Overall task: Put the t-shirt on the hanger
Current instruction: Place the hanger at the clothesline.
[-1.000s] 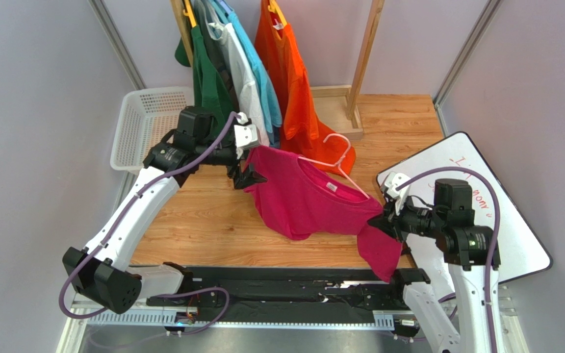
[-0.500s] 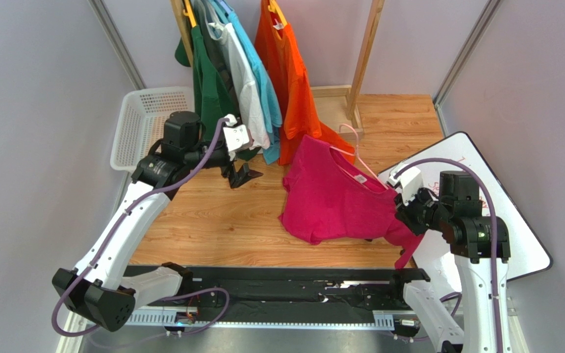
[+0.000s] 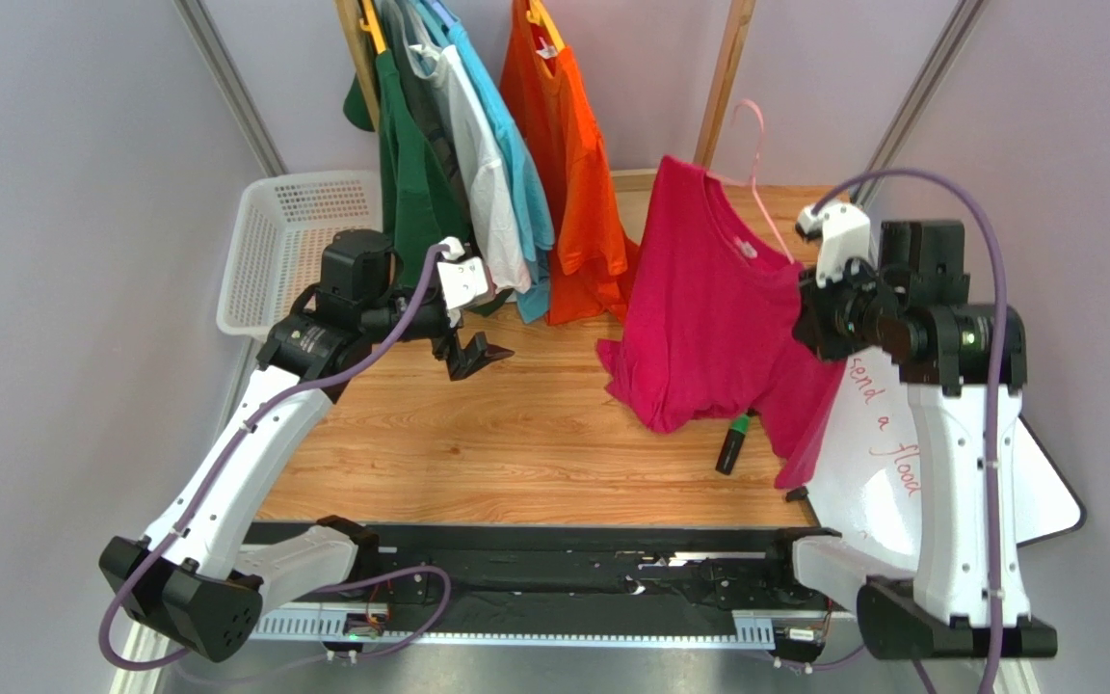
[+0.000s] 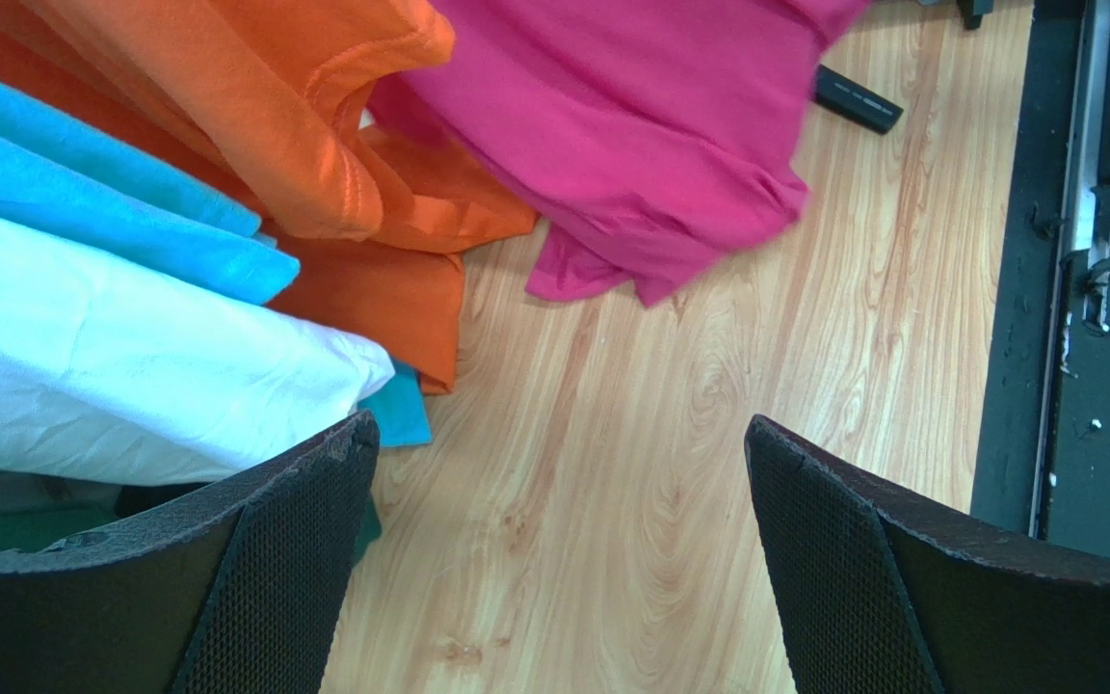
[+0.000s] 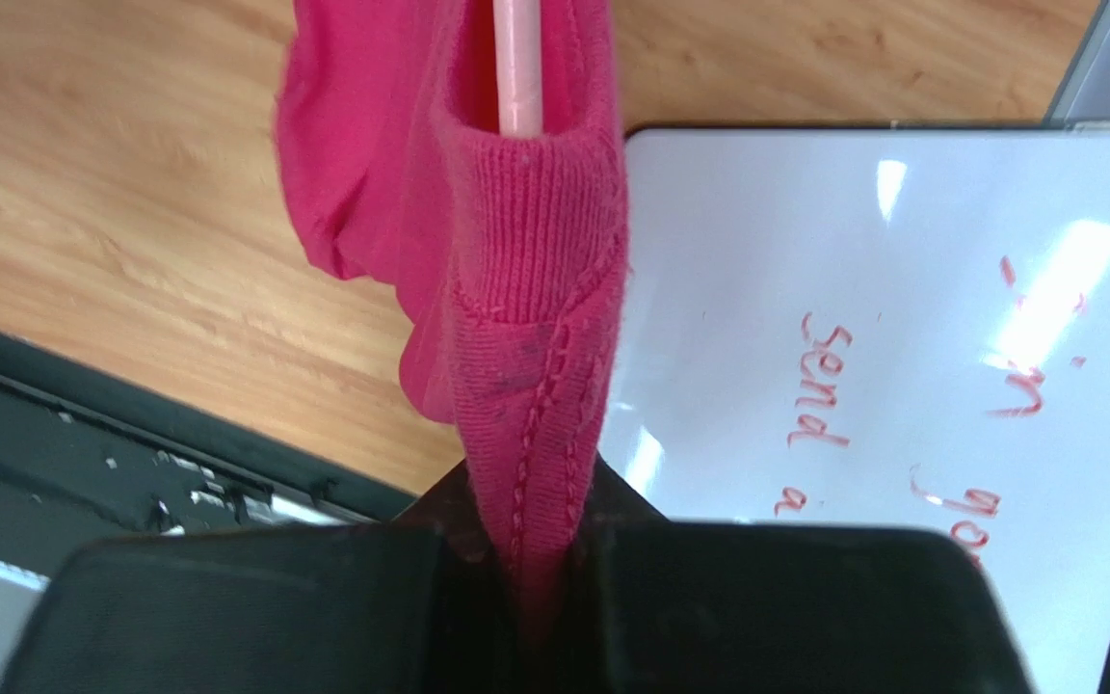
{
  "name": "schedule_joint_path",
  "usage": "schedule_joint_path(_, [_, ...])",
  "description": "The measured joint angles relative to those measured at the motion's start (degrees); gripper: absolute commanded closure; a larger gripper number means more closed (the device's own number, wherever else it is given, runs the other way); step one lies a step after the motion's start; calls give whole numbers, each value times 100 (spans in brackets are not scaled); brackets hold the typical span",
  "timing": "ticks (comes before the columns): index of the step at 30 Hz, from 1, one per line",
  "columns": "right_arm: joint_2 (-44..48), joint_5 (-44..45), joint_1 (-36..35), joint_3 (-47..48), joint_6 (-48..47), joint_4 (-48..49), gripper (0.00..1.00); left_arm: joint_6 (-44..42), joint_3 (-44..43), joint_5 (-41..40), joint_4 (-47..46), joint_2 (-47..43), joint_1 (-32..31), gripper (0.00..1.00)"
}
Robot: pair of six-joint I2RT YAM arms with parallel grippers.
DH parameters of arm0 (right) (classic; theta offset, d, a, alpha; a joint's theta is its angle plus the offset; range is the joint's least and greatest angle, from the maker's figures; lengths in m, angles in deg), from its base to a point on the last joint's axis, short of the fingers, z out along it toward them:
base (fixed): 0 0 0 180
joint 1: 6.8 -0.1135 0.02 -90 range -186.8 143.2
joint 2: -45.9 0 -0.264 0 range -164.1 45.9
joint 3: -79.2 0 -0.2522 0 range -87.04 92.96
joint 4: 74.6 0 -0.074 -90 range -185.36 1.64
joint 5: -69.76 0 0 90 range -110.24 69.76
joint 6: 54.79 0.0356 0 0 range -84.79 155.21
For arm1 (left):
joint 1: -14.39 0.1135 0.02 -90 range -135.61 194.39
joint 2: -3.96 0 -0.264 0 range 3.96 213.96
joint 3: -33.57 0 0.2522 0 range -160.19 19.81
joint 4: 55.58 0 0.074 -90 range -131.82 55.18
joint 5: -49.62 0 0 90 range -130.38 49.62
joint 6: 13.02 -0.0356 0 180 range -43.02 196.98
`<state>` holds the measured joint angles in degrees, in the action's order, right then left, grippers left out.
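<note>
The magenta t-shirt (image 3: 713, 311) hangs in the air at centre right, draped over the thin light-pink hanger (image 3: 759, 181), whose hook rises above the collar. My right gripper (image 3: 819, 321) is raised and shut on the shirt's shoulder beside the collar; in the right wrist view the cloth (image 5: 532, 347) is pinched between the jaws and the hanger's pink bar (image 5: 516, 65) shows inside the neck opening. My left gripper (image 3: 471, 352) is open and empty above the wooden table, left of the shirt; the left wrist view shows the shirt's lower edge (image 4: 633, 130).
A rail at the back holds green (image 3: 409, 159), white, blue and orange (image 3: 568, 159) shirts on hangers. A white basket (image 3: 286, 246) is at back left. A whiteboard (image 3: 937, 434) lies at right, and a dark marker (image 3: 732, 444) lies on the table.
My right gripper has risen and moved back, lifting the shirt and hanger off the table. My left gripper let go of the shirt earlier and has stayed open, shifting slightly.
</note>
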<state>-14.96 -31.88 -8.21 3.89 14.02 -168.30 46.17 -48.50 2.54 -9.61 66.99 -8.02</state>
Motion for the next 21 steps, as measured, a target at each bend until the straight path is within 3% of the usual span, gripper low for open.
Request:
schedule_joint_path(14, [-4297, 118, -280, 5246, 1165, 881, 100, 181, 15, -238, -48, -76, 0, 1])
schedule_joint_path(21, [-4741, 354, -459, 5272, 1331, 1768, 100, 262, 164, -455, -98, -297, 0, 1])
